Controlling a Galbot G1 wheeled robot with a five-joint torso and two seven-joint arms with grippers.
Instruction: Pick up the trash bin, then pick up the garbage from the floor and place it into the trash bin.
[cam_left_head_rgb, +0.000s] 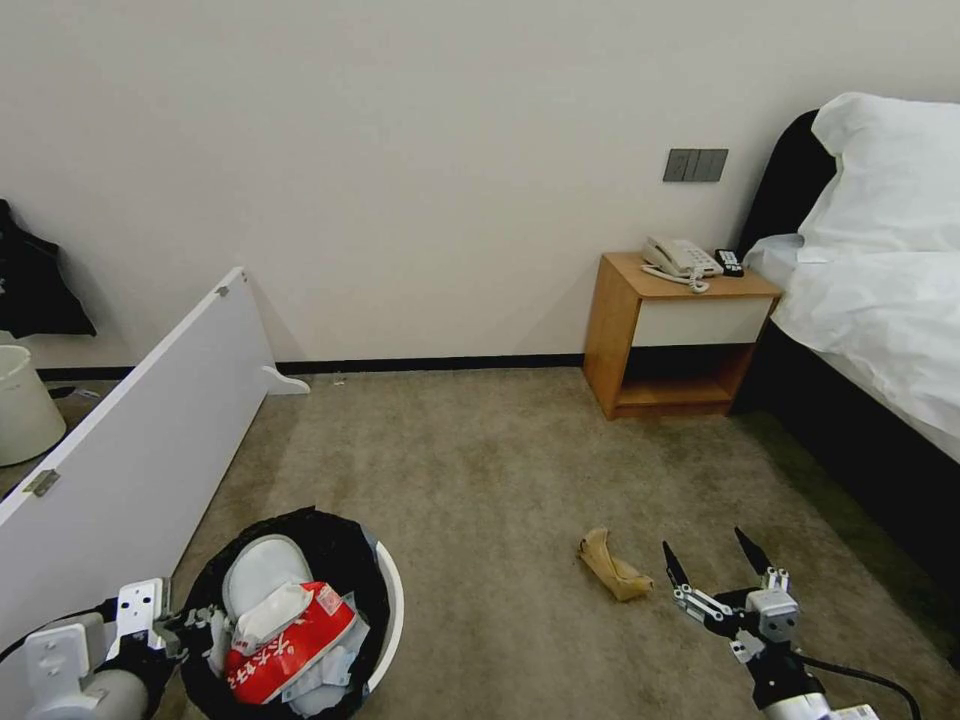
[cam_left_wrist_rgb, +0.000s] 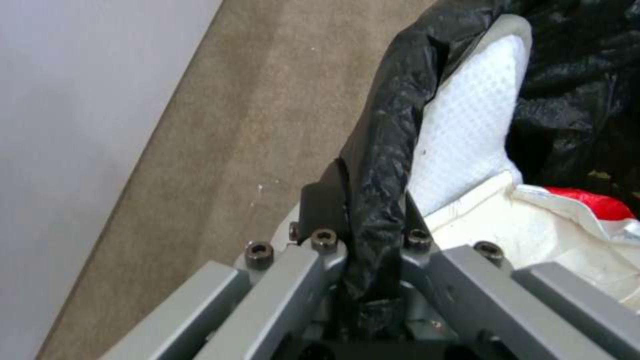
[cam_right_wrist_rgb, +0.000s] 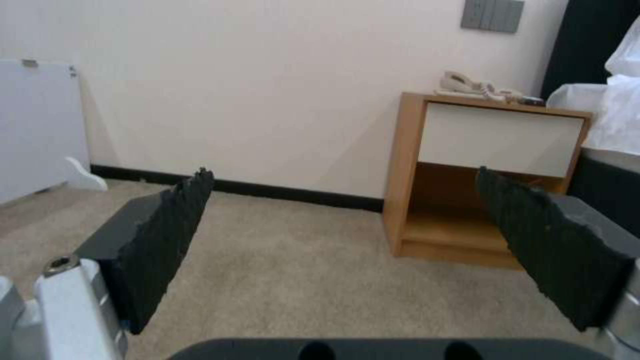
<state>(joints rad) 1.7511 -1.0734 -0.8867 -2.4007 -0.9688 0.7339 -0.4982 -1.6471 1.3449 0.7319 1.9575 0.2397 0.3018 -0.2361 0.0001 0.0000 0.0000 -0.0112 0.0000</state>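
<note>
One piece of garbage, a crumpled brown paper bag (cam_left_head_rgb: 612, 566), lay on the floor (cam_left_head_rgb: 480, 470) just left of the right tool (cam_left_head_rgb: 718, 558), whose fingers stood spread wide and empty; its long axis ran slantwise toward that tool, the nearer one. The left tool (cam_left_wrist_rgb: 370, 225) was clenched on the black-lined rim of the trash bin (cam_left_head_rgb: 385, 600), which held a white slipper (cam_left_head_rgb: 262, 568), tissues and a red snack packet (cam_left_head_rgb: 290, 640).

One trash bin (cam_left_head_rgb: 385, 600), one paper bag (cam_left_head_rgb: 612, 566) (crumpled), two grippers (cam_left_head_rgb: 715, 575).
</note>
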